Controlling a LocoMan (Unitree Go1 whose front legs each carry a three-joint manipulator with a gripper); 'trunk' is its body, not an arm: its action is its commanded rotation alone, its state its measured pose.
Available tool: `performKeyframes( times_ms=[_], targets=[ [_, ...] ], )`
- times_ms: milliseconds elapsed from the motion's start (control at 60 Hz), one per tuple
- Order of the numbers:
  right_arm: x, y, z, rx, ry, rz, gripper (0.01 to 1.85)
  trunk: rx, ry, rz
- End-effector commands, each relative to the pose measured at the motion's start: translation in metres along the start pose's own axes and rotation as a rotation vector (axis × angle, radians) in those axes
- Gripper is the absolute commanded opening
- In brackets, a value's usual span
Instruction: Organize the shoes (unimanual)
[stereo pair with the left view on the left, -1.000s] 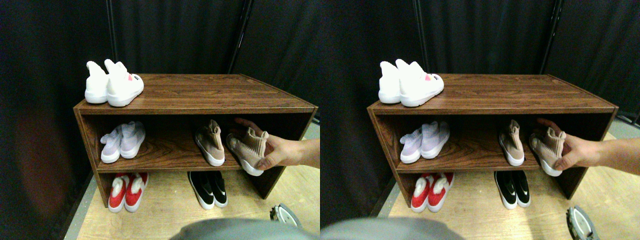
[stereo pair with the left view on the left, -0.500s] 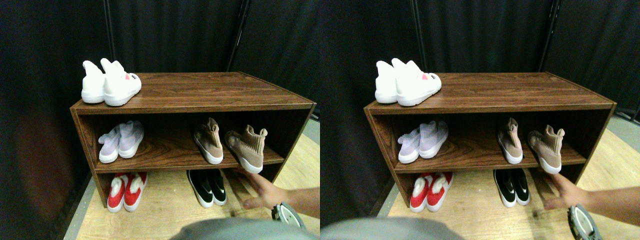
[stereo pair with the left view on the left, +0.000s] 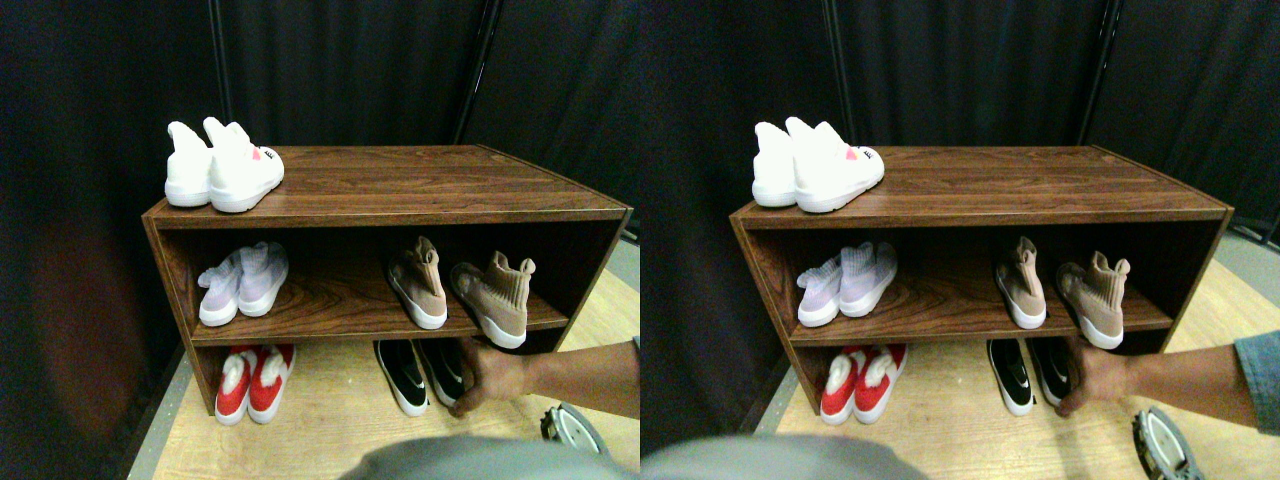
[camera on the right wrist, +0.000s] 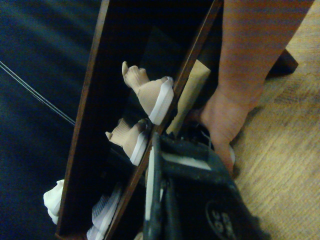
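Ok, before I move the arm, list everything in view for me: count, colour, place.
Shoe rack: one, dark brown wood, on the floor before a black curtain.
White shoes: one pair, left end of the rack's top.
Pale lilac shoes: one pair, middle shelf, left.
Tan sock-shoes: two, middle shelf, right, set apart, the right one askew.
Red shoes: one pair, floor level, left.
Black slip-ons: two, white soles, floor level, middle.
Person's hand: one, on the right black slip-on.
Right gripper: low at right, away from the shoes.
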Motion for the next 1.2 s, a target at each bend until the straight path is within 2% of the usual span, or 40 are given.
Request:
performKeyframes(
  times_ms=[17, 250, 417, 433, 450, 467, 483, 517, 533, 550, 583, 633, 700, 933, 1017, 1200],
  targets=[
    [0.003, 0.008, -0.001, -0.014, -0.005, 0.042, 0.06, -0.014, 0.015, 0.002],
    [0.002, 0.011, -0.002, -0.016, -0.032, 0.050, 0.06, -0.016, 0.014, -0.004],
    [0.004, 0.013, -0.002, 0.012, -0.022, 0.056, 0.06, -0.020, 0.012, -0.004],
    [0.006, 0.012, -0.002, 0.035, -0.011, 0.040, 0.15, -0.020, 0.012, -0.004],
    [0.006, 0.012, -0.002, 0.035, -0.011, 0.040, 0.15, -0.020, 0.012, -0.004],
    [0.005, 0.014, -0.001, 0.033, -0.011, 0.003, 0.48, -0.020, 0.012, -0.004],
    [0.005, 0.014, -0.001, 0.036, -0.010, -0.011, 0.63, -0.020, 0.012, -0.004],
    [0.006, 0.018, -0.002, -0.007, -0.010, -0.032, 1.16, -0.020, 0.012, -0.004],
    [0.007, 0.018, -0.002, -0.027, -0.008, -0.032, 1.25, -0.020, 0.012, -0.004],
    [0.007, 0.018, -0.002, -0.027, -0.008, -0.032, 1.25, -0.020, 0.012, -0.004],
    [0.009, 0.020, -0.002, -0.045, -0.002, -0.046, 1.62, -0.025, 0.006, -0.003],
    [0.011, 0.021, -0.003, -0.076, -0.004, -0.045, 1.69, -0.025, 0.006, -0.003],
    [0.018, 0.022, -0.004, -0.094, -0.001, -0.026, 1.72, -0.025, 0.008, -0.002],
    [0.043, 0.029, -0.006, -0.136, -0.030, -0.034, 1.74, -0.028, 0.011, 0.004],
    [0.052, 0.032, -0.006, -0.148, -0.053, -0.027, 1.63, -0.029, 0.011, 0.007],
    [0.068, 0.034, -0.003, -0.110, -0.075, -0.042, 1.57, -0.029, 0.011, 0.011]
  ],
)
